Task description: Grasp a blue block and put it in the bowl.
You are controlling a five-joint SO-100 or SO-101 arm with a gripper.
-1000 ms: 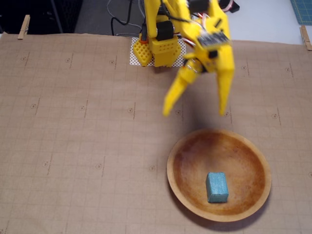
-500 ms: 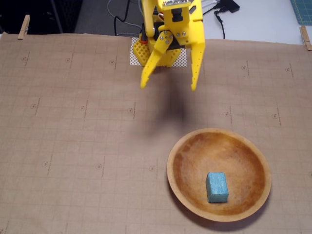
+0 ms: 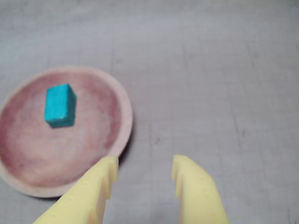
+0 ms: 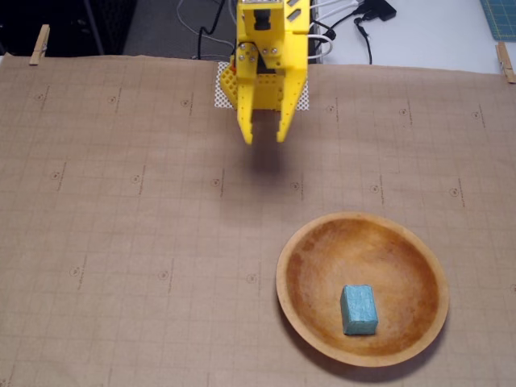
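Inside bowl (image 4: 419, 339), speckled teal blue block (image 4: 359, 310)

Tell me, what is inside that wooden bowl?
One blue block lies inside the bowl, toward its near side in the fixed view. Nothing else shows there. The patch of bowl beneath the block is covered.

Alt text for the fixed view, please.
A blue block lies inside a wooden bowl at lower right on brown grid paper. The yellow gripper, empty with fingers slightly apart, hangs near the arm's base at top centre.
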